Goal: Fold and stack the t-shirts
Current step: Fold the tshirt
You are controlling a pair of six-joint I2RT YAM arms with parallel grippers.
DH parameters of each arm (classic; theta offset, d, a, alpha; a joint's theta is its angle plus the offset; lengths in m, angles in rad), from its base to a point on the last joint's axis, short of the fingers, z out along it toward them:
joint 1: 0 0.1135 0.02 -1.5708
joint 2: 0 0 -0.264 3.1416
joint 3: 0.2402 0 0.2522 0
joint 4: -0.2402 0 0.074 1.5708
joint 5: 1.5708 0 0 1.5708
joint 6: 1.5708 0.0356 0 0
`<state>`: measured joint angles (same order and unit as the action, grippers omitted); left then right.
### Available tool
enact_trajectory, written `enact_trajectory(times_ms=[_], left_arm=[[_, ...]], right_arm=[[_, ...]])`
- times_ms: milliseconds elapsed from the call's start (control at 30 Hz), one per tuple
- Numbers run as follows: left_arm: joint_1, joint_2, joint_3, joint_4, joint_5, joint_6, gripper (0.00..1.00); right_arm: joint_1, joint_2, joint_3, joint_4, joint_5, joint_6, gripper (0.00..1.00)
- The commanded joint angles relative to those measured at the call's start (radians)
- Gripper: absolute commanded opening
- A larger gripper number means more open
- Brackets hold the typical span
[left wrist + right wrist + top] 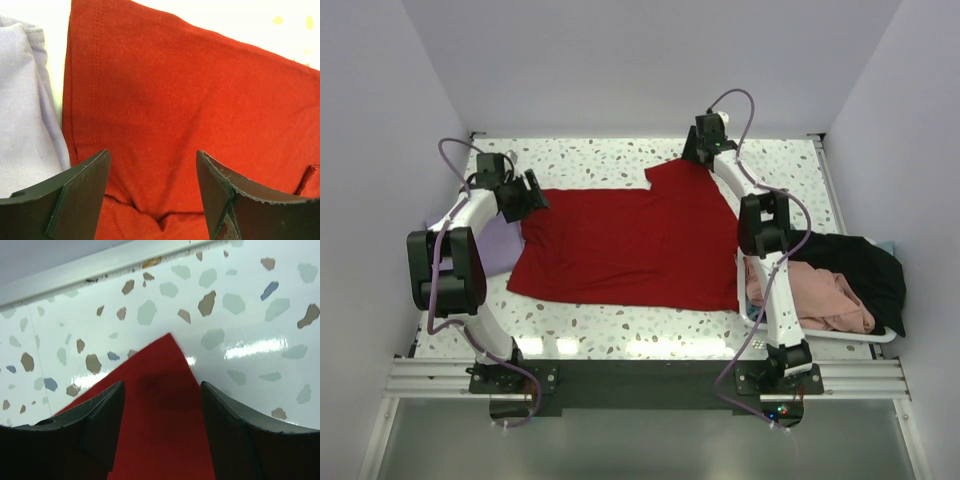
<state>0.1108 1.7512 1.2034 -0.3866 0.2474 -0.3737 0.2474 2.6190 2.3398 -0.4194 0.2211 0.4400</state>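
Observation:
A large bright red t-shirt (630, 245) lies spread flat across the middle of the table. My left gripper (532, 195) is at its left edge, open, and its jaws straddle a small pucker of red cloth (200, 90). Just left of that edge lies a pale lavender t-shirt (498, 245), seen close up in the left wrist view (25, 125). My right gripper (695, 150) is at the far sleeve corner, open. The pointed red corner (165, 370) lies between its fingers on the speckled tabletop.
A white basket (840, 340) at the right holds a salmon-pink t-shirt (820, 295) and a black t-shirt (860, 265) that drapes over its rim. A raised rail (100, 265) borders the table's far edge just beyond the right gripper.

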Motion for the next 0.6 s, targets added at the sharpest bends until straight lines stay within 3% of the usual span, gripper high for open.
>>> enact_trajectory(times_ms=[0, 367, 567], left_arm=[[0.003, -0.001, 0.024, -0.003, 0.015, 0.032, 0.73], [0.001, -0.010, 0.013, -0.024, 0.015, 0.041, 0.73], [0.001, -0.013, 0.013, -0.029, 0.016, 0.047, 0.73]], right_arm=[[-0.008, 0.019, 0.084, 0.125, 0.072, -0.020, 0.65], [-0.019, 0.084, 0.108, 0.088, 0.029, 0.031, 0.64], [-0.019, 0.090, 0.104, 0.071, 0.037, 0.036, 0.57]])
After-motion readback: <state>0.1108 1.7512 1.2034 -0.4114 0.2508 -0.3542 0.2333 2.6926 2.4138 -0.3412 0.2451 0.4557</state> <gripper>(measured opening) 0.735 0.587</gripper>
